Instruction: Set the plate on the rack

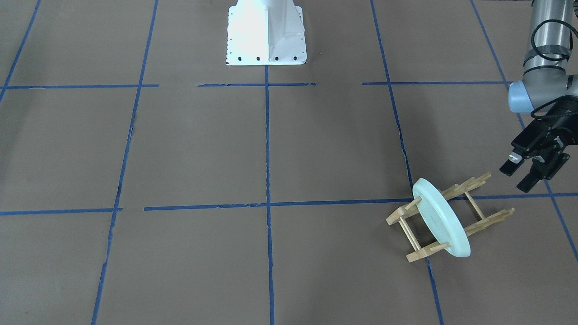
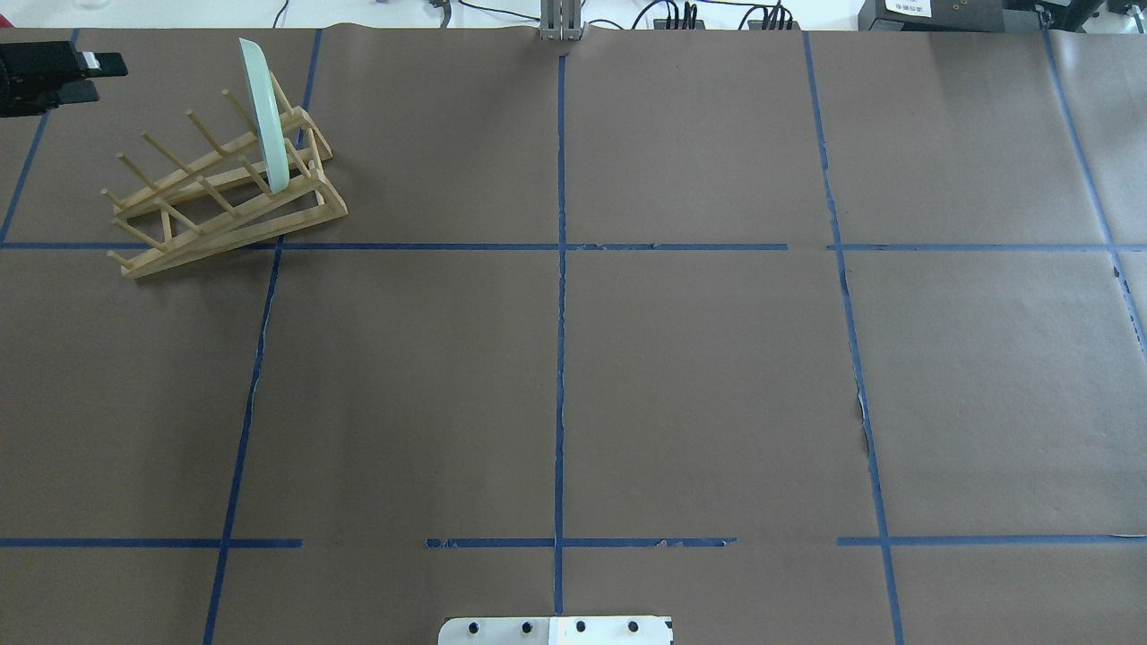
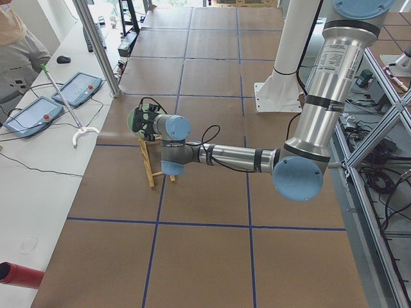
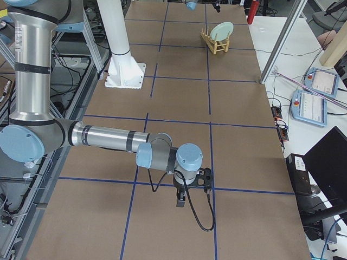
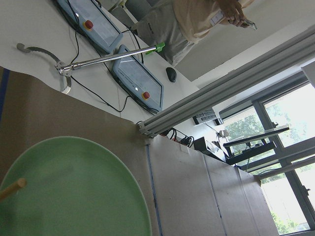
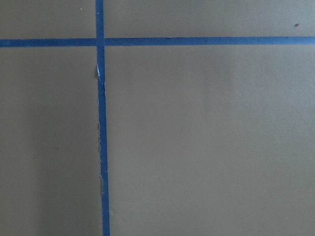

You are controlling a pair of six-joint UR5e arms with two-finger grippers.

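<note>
The pale mint-green plate [image 1: 442,223] stands on edge between the pegs of the light-wood rack [image 1: 417,255], near its end on the operators' side. Both also show in the overhead view, plate [image 2: 266,116] and rack [image 2: 224,224]. My left gripper [image 1: 519,176] is open and empty, apart from the rack, a short way off its end on the robot's side. The left wrist view shows the plate [image 5: 74,191] close up with a peg tip in front of it. My right gripper [image 4: 180,200] hangs low over the table far from the rack; I cannot tell whether it is open or shut.
The white robot base [image 1: 266,36] stands at the table's middle edge. Blue tape lines [image 6: 101,123] cross the brown paper. Beyond the table's far edge are an aluminium post [image 3: 96,45], control tablets [image 3: 80,86] and a person [image 5: 197,24].
</note>
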